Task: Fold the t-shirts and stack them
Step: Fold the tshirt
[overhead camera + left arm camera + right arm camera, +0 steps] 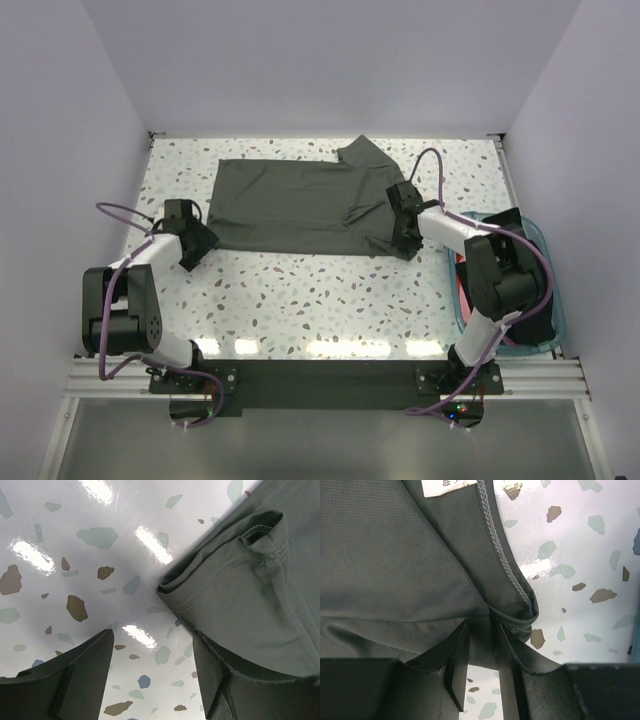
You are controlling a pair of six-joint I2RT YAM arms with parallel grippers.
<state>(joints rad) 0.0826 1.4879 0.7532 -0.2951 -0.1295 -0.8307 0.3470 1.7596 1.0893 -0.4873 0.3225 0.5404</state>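
Observation:
A dark grey-green t-shirt [295, 205] lies spread across the back middle of the table, one sleeve pointing to the back right. My left gripper [203, 241] stands open at the shirt's near left corner. In the left wrist view only bare table shows inside that gripper [152, 635], and the folded shirt corner [235, 580] lies just beyond the right finger. My right gripper [403, 240] is at the near right corner. In the right wrist view it [480, 625] is closing on a fold of the t-shirt [395, 555] near its stitched hem.
A translucent teal tub [548, 262] stands at the right edge beside the right arm, with a strip of red-orange cloth [461, 288] showing inside. White walls close the table at the back and sides. A white label [440, 486] is sewn inside the shirt.

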